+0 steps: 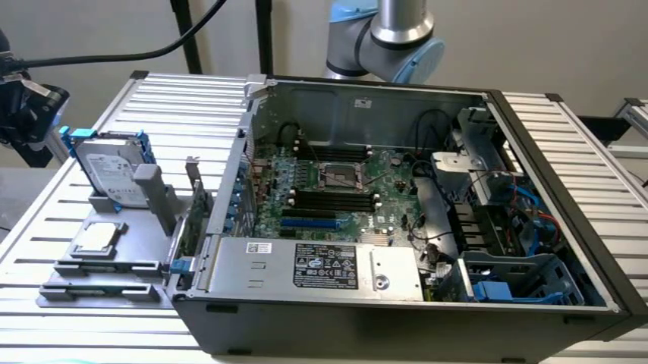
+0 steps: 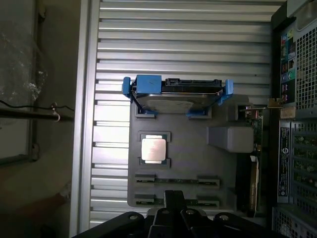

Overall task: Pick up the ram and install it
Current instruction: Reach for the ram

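Note:
The ram (image 2: pixel 177 183) is a thin, dark stick standing on edge between two grey holders at the near end of the grey fixture tray (image 2: pixel 225 163). A second stick like it (image 2: pixel 148 201) sits one row closer and is partly hidden by my gripper. My gripper (image 2: pixel 175 194) hangs high above that end of the tray and looks shut, with nothing in it. The open computer case (image 1: pixel 567 197) lies on its side. Black memory slots (image 1: pixel 335 199) run beside the CPU socket (image 1: pixel 342 176) on its motherboard.
On the tray stand a hard drive in a blue bracket (image 2: pixel 173 94), a square silver CPU chip (image 2: pixel 154 148) and an expansion card (image 1: pixel 194 205) next to the case wall. A power supply (image 1: pixel 314 265) fills the case front. A black device with a cable (image 1: pixel 26 106) is at the exterior view's left.

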`<state>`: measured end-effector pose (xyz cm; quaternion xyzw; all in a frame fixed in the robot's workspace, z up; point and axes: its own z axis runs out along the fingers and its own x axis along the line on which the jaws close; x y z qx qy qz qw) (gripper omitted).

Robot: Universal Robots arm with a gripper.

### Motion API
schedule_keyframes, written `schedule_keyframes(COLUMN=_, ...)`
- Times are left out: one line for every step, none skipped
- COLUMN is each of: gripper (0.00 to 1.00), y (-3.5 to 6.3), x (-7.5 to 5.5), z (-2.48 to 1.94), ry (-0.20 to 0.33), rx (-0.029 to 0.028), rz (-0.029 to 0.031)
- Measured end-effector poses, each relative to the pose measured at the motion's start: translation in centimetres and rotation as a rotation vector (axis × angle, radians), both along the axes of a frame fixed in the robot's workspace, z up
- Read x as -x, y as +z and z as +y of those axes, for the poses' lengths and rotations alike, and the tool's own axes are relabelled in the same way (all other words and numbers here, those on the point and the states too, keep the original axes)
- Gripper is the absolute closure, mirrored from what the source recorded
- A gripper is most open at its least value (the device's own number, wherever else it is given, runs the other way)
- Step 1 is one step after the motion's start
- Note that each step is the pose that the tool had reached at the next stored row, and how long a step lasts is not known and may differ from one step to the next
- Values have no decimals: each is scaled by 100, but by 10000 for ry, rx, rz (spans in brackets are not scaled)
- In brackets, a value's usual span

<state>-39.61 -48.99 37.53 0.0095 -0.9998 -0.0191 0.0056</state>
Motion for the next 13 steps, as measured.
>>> schedule_keyframes(gripper=89, y=-1, x=1, z=-4, ry=-1, rx=0, rz=1)
schedule_keyframes(gripper=89, y=-2, x=0, z=-14, ry=1, rx=-1, rz=-1)
schedule_keyframes(gripper=89, y=-2, x=0, z=-29, ry=0, rx=0, rz=1)
schedule_keyframes(gripper=89, y=-2, x=0, z=-48, ry=-1, rx=1, rz=3)
schedule_keyframes(gripper=89, y=-4, x=0, z=-64, ry=0, rx=0, rz=3)
schedule_keyframes(gripper=89, y=-5, x=-3, z=-79, ry=0, rx=0, rz=7)
schedule_keyframes(gripper=89, y=-6, x=-10, z=-99, ry=0, rx=0, rz=15)
schedule_keyframes(gripper=89, y=-9, x=-21, z=-120, ry=0, rx=0, rz=24)
schedule_keyframes(gripper=89, y=-13, x=-34, z=-137, ry=1, rx=-1, rz=29)
schedule_keyframes(gripper=89, y=-18, x=-51, z=-153, ry=1, rx=-2, rz=36)
schedule_keyframes(gripper=89, y=-24, x=-71, z=-173, ry=-1, rx=-1, rz=45)
schedule_keyframes(gripper=89, y=-33, x=-85, z=-189, ry=0, rx=0, rz=47)
schedule_keyframes(gripper=89, y=-43, x=-98, z=-209, ry=0, rx=1, rz=50)
